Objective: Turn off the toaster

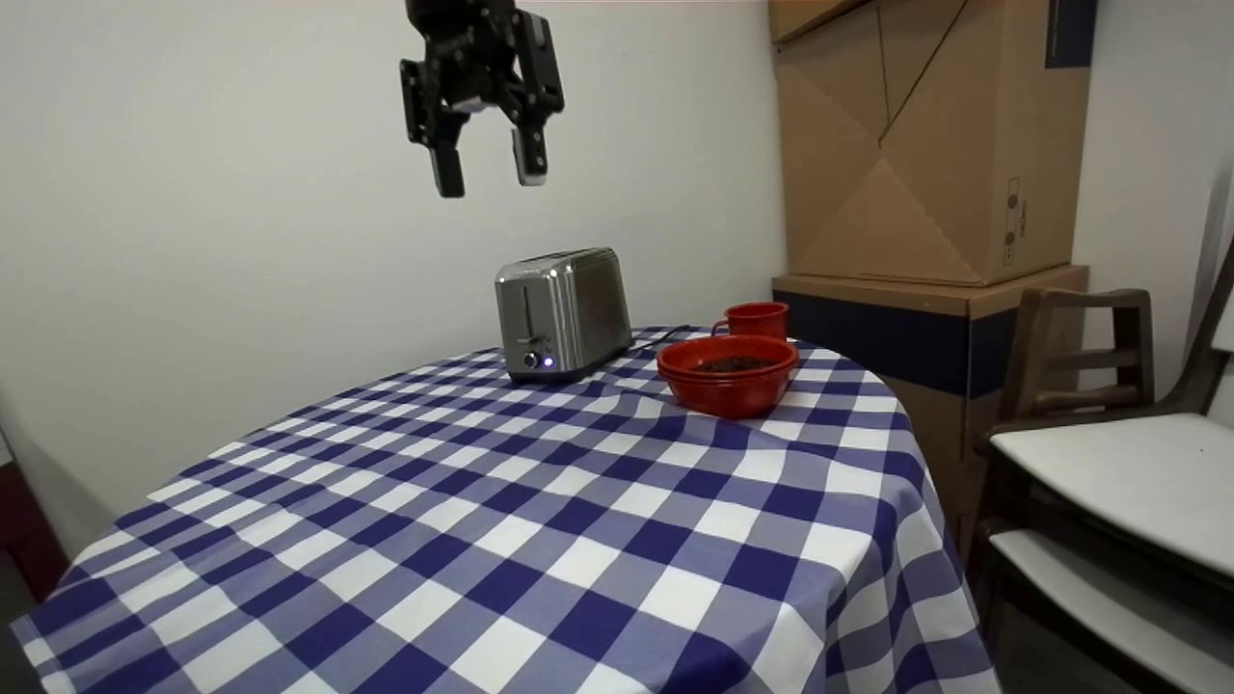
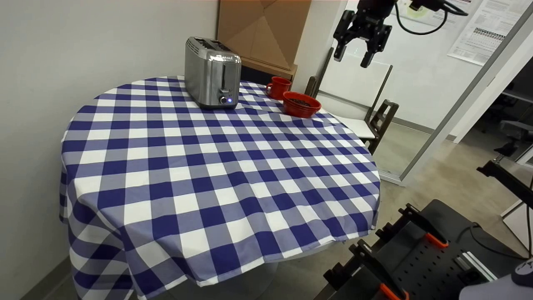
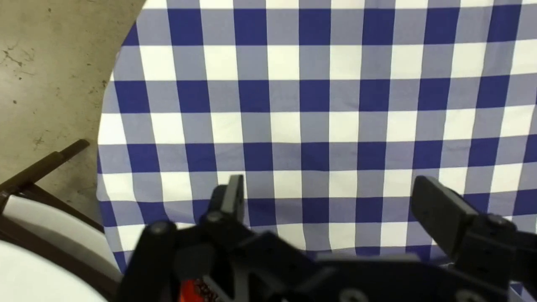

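Note:
The silver toaster (image 1: 600, 308) stands upright on the checked cloth near the wall in both exterior views (image 2: 198, 75). Its narrow end carries a lever (image 2: 225, 91) low in a vertical slot, with a dark knob (image 1: 531, 360) and a lit bluish button (image 1: 549, 362) below. My gripper (image 1: 492, 181) is open and empty, high above the table, apart from the toaster; it also shows in an exterior view (image 2: 353, 59). In the wrist view the open fingers (image 3: 328, 184) point down at the cloth; I cannot make out the toaster there.
A red bowl (image 1: 723, 390) with dark bits inside and a red mug (image 1: 759, 320) stand beside the toaster. A dark cord (image 1: 665, 337) runs behind it. Cardboard boxes (image 1: 897, 173) and a chair (image 1: 1118, 482) stand beyond the round table's edge (image 2: 362, 166).

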You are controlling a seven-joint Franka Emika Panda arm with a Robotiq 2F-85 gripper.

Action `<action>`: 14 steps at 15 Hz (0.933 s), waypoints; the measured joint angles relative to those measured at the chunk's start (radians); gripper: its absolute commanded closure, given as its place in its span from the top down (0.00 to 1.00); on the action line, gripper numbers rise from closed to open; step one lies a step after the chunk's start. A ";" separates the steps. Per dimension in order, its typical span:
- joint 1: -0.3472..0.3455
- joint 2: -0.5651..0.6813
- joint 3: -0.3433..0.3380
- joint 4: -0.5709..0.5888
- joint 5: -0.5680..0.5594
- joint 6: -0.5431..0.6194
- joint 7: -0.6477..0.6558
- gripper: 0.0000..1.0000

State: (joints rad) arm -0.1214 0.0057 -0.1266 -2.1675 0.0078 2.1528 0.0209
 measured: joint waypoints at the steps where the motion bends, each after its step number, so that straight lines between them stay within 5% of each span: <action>1: 0.002 0.055 0.005 0.049 0.002 0.002 0.003 1.00; 14: 0.072 0.570 0.058 0.550 -0.004 0.008 0.066 1.00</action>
State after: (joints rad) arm -0.0495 0.5758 -0.0684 -1.6173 0.0040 2.1612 0.0869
